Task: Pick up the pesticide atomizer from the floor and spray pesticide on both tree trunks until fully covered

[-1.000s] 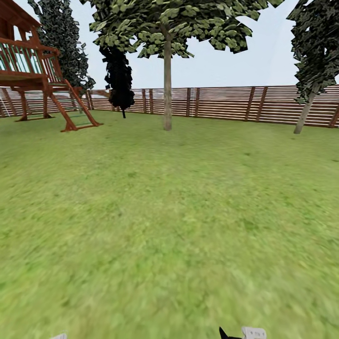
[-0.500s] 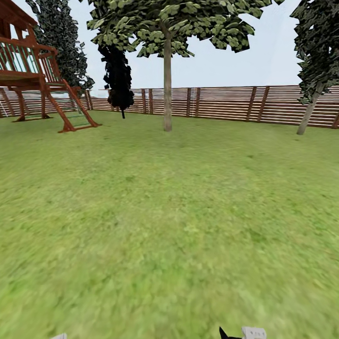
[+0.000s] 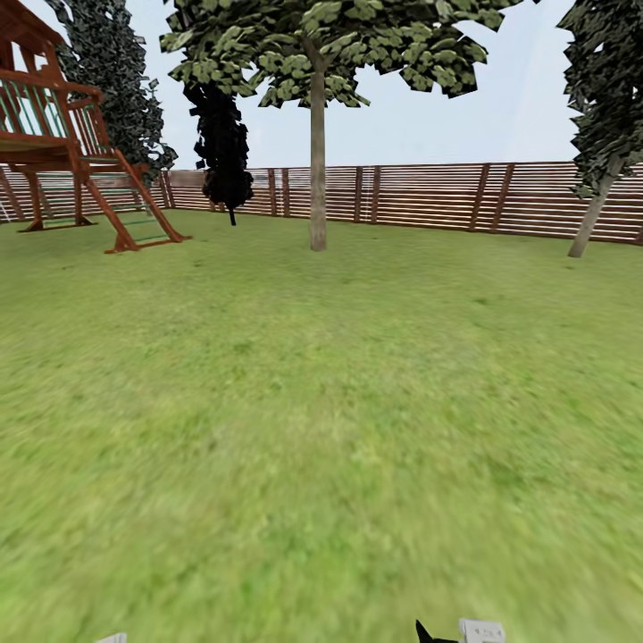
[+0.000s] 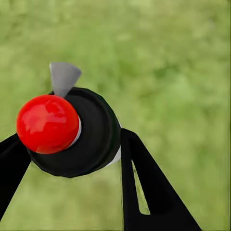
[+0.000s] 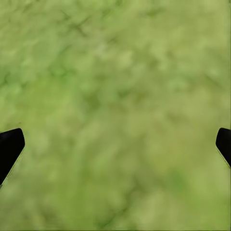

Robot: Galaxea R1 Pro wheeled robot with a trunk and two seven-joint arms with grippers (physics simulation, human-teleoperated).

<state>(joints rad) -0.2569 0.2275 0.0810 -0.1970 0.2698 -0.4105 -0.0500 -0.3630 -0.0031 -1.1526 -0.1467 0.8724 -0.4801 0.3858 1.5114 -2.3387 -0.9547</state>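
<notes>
Looking out over the lawn [image 3: 321, 429], you have one of the trees [image 3: 318, 134] straight ahead at the far side, its pale blocky canopy cut off by the top edge and its bare trunk [image 3: 318, 179] standing just in front of the slatted fence [image 3: 429, 196]. At far right a second, leaning trunk [image 3: 591, 219] shows under dark foliage, but it is cut by the frame edge, so you cannot tell what kind of tree it is. A black narrow conifer [image 3: 223, 143] stands left of the central tree, and a wooden play tower [image 3: 62, 143] with a ladder is cropped at the far left.

Your left gripper [image 4: 72, 159] is clamped around the pesticide atomizer [image 4: 82, 132]: its two black fingers [image 4: 144, 183] press on either side of the dark round body, with the red cap [image 4: 47, 123] facing the camera and a grey nozzle tip [image 4: 63, 77] poking out behind it. The bottle below the cap is hidden by its own head.

Your right gripper [image 5: 115, 144] is spread wide and holds nothing; only its black fingertips [image 5: 9, 147] show at the edges over blurred grass [image 5: 115, 96]. At the near bottom edge of the head view, a black point and a pale block [image 3: 480, 630] are too cropped to identify.
</notes>
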